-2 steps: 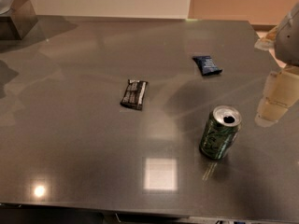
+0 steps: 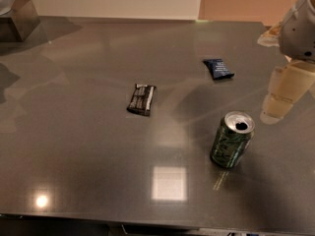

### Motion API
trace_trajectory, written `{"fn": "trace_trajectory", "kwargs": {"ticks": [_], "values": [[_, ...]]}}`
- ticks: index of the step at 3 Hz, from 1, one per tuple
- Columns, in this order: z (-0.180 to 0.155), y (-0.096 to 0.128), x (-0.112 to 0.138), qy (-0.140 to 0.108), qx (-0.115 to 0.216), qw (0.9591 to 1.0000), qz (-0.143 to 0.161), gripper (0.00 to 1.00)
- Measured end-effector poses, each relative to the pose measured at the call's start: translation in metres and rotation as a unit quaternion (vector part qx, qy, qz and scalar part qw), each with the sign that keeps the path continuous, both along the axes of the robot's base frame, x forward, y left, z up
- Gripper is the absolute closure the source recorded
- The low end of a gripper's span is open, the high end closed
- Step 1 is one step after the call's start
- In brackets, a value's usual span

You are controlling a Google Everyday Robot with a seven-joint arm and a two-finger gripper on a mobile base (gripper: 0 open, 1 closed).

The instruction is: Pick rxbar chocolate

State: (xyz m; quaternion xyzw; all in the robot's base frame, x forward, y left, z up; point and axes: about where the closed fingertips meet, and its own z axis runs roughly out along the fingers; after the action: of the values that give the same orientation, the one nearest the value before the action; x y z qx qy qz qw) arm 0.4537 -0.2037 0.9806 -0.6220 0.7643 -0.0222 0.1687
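Observation:
The rxbar chocolate is a small flat black wrapper with white lettering, lying near the middle of the grey table. My gripper hangs at the right edge of the view, pale and blurred, well to the right of the bar and just above and right of the green can. It holds nothing that I can see.
A dark blue wrapper lies behind and right of the bar. The open green can stands upright at the front right. A dark block with a pale object on it sits at the back left corner.
The gripper has shifted slightly toward the left. The bar, blue wrapper and can have not moved.

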Motion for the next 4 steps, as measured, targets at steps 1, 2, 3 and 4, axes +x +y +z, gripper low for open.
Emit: {"fn": "trace_trajectory", "kwargs": {"ticks": [1,2,3,4], "values": [[0.004,0.025,0.034,-0.002,0.017,0.9986,0.051,0.00],[0.004,0.061,0.073,-0.002,0.030,0.9929,0.115,0.00],[-0.007,0.107,0.106,0.002,0.027,0.9812,0.191,0.00],[-0.027,0.147,0.119,0.005,0.014,0.9650,0.262,0.00]]}}
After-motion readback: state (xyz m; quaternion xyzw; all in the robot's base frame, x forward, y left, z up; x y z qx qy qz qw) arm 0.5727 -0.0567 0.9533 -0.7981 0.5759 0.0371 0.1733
